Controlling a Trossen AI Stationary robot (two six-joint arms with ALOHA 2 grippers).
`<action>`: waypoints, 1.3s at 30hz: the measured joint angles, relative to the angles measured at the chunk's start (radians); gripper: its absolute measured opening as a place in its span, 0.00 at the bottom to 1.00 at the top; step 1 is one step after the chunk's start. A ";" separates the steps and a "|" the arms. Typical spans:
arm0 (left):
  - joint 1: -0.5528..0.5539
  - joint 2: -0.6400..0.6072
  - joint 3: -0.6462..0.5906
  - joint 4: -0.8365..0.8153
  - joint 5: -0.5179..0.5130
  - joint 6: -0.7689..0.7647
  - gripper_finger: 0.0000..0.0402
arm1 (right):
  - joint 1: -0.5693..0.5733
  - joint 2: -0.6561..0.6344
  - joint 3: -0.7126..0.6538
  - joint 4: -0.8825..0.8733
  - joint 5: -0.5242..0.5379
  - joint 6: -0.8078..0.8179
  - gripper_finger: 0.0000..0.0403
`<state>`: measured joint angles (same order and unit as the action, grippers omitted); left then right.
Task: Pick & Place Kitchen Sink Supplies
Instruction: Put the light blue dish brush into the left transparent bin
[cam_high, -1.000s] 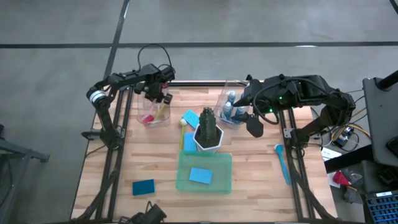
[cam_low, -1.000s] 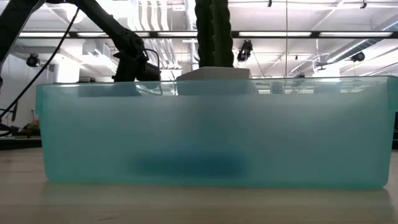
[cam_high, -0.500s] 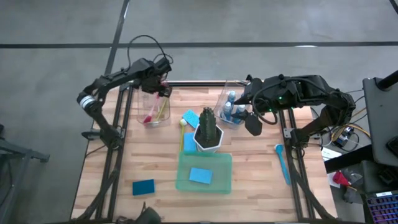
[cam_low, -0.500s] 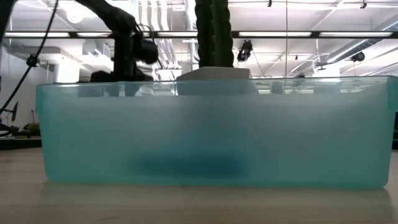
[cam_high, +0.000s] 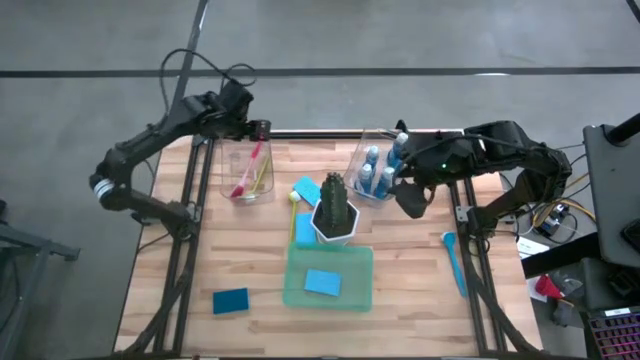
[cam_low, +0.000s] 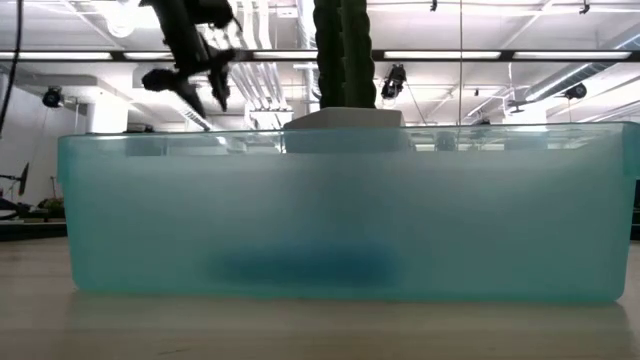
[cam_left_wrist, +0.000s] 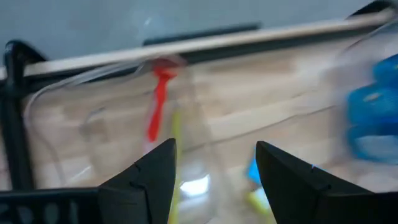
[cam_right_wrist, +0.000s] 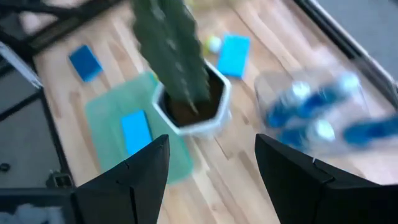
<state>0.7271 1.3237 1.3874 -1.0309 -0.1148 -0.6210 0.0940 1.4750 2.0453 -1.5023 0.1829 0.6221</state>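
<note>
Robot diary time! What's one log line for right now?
left gripper: open, empty, above brush bin | right gripper: open, empty, beside bottle bin | tray: one sponge

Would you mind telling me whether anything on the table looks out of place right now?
Nothing is spilled or damaged. A blue brush lies alone near the table's right edge, and a blue sponge sits apart at the front left, outside the green tray.

A red brush and a yellow brush stand in a clear bin. The left pincer hangs open above the worktop.
</note>
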 joint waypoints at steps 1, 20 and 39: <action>-0.009 -0.021 0.000 0.016 0.001 -0.016 0.53 | 0.000 0.000 -0.003 -0.023 0.000 0.013 0.57; -0.293 -0.239 0.000 0.401 0.037 -0.223 0.53 | 0.081 -0.032 -0.392 -0.070 -0.112 0.243 0.57; -0.324 -0.279 0.000 0.537 0.294 -0.132 0.53 | 0.261 -0.035 -0.925 0.029 -0.215 0.970 0.57</action>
<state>0.4026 1.0443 1.3872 -0.4939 0.1792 -0.7535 0.3548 1.4395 1.1204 -1.4734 -0.0317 1.5924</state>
